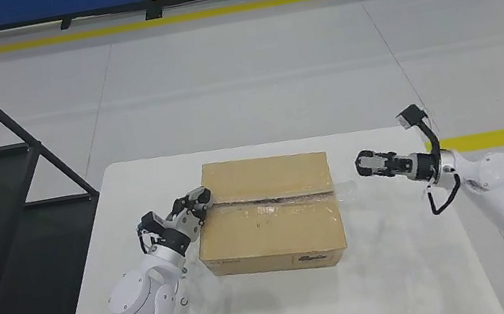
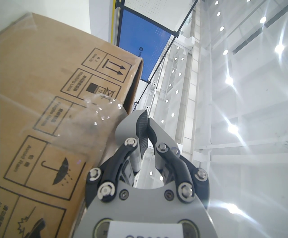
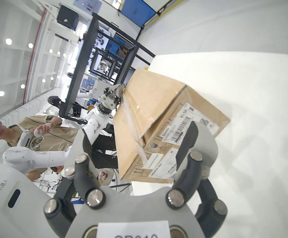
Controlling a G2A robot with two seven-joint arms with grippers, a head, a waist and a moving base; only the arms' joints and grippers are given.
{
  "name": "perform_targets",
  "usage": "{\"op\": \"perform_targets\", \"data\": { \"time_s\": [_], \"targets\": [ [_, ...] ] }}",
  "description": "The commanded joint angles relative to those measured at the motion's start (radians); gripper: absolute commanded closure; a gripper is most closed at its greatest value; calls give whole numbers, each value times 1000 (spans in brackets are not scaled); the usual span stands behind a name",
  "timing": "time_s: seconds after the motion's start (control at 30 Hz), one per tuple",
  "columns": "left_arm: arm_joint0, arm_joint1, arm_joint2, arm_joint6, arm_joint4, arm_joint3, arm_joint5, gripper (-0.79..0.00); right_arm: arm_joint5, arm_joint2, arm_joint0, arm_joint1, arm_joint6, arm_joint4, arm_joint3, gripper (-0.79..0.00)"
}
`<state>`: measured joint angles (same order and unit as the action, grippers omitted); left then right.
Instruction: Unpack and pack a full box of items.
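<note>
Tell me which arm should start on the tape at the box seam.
Left. The left gripper, shut, sits at the end of the box, beside the crinkled clear tape. The right gripper, open, hangs off the opposite end, apart from the box. Probably left peels, right steadies.

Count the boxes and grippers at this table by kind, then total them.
cardboard box: 1
grippers: 2 (left gripper, right gripper)
Total: 3
</note>
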<state>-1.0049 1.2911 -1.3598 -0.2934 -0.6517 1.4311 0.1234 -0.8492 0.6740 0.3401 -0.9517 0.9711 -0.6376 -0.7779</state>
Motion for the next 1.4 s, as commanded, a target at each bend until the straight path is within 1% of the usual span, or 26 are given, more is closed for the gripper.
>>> {"op": "perform_targets", "data": {
  "time_s": [0.0,0.1,0.27,0.3,0.33,0.37,0.4,0.47,0.53,0.57,0.6,0.63,0.67,0.73,0.77,0.93,1.0,1.13,1.3,1.33,1.37],
  "targets": [
    [0,0,0,1,0,1,1,-105,-18,3,19,13,-18,14,-91,-785],
    [0,1,1,1,1,3,0,-108,-1,6,40,36,-1,26,-202,-785],
    [0,2,0,0,-1,8,-1,-108,31,7,49,54,31,28,-280,-776],
    [-1,2,0,-1,0,8,-1,-108,38,6,49,55,38,24,-287,-656],
    [-1,2,-1,-2,0,9,-1,-108,24,15,45,57,24,26,-279,-499],
    [-1,2,-2,-3,0,9,-1,-108,-14,26,48,58,-14,38,-266,-369],
    [-2,2,-3,-4,0,9,-1,-105,-42,29,53,57,-42,53,-272,-366],
    [-2,2,-5,-5,-3,9,1,-105,-109,43,72,61,-109,62,-280,-388],
    [-1,2,-6,-7,-1,7,3,-105,-162,56,85,67,-162,100,-287,-391],
    [0,2,-6,-8,-1,6,3,-102,-163,58,91,71,-163,117,-300,-422],
    [1,2,-6,-9,-2,4,4,-99,-163,55,97,75,-163,143,-319,-526],
    [2,2,-7,-10,-2,3,4,-99,-163,41,102,81,-163,183,-355,-723],
    [3,2,-6,-10,-2,1,5,-99,-163,26,107,90,-163,222,-396,-720],
    [5,3,-6,-12,-4,-1,6,-99,-163,0,119,117,-163,286,-434,-785],
    [6,3,-7,-13,-4,-2,7,-99,-163,-15,122,132,-163,315,-440,-785],
    [10,3,-8,-17,-5,-5,7,-95,-163,-50,128,192,-163,320,-458,-785],
    [11,4,-8,-17,-4,-7,7,-95,-163,-42,135,210,-163,310,-431,-785],
    [13,4,-8,-17,-4,-9,9,-92,-163,-37,151,231,-163,301,-381,-785],
    [15,5,-8,-18,-8,-13,8,-83,-119,-93,156,252,-119,283,-364,-785],
    [16,5,-8,-18,-8,-14,7,-55,-110,-109,152,254,-110,276,-372,-785],
    [16,5,-8,-18,-8,-15,7,-46,-104,-126,147,256,-104,272,-382,-785]
  ]
}}
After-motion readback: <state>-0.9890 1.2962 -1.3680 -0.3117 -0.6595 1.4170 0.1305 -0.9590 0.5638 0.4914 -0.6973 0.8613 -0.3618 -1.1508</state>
